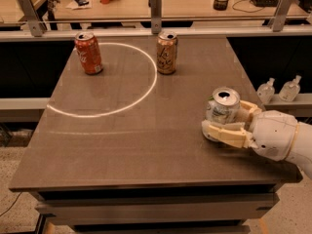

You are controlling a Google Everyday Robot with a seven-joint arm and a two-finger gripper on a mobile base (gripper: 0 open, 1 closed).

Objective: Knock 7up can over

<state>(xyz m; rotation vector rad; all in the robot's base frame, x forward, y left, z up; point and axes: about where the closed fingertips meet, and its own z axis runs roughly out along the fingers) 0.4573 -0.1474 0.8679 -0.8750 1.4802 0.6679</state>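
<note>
The 7up can (222, 105), white and green with a silver top, stands near the table's right edge and leans slightly to the right. My gripper (225, 120) reaches in from the right, its cream fingers (225, 133) closed on the can's lower part from the near and far sides. The near finger hides the can's base. The arm's white wrist (273, 133) lies over the table's right front corner.
A red-orange can (88, 53) and a tan-brown can (166, 52) stand upright at the back of the brown table (126, 140), by a white arc. Two small bottles (279, 89) stand on a ledge off the right edge. A rail runs along the far side.
</note>
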